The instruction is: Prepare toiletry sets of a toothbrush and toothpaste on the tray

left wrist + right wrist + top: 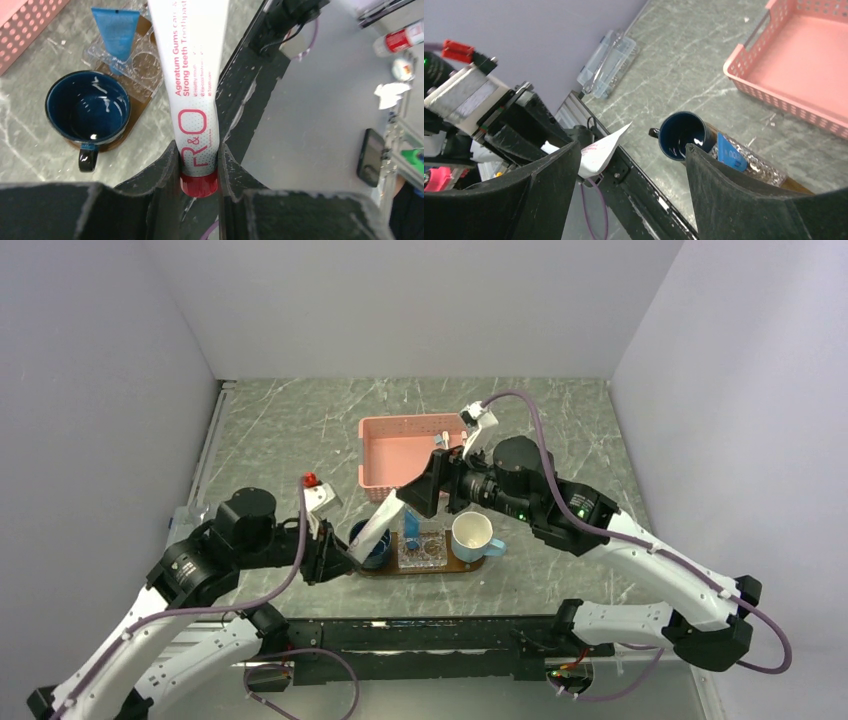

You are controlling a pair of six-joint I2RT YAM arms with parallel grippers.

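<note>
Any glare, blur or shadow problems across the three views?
Left wrist: white toothpaste tube label crisp and readable, glints inside the blue mug. Right wrist: own jaws dark and soft in the foreground, mug behind sharp enough. Top external: even diffuse light, no hard shadows, small items barely resolved.

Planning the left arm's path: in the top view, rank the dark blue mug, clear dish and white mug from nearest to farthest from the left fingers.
1. Dark blue mug, just right of the left fingers.
2. Clear dish, middle of the row.
3. White mug, far right end.
</note>
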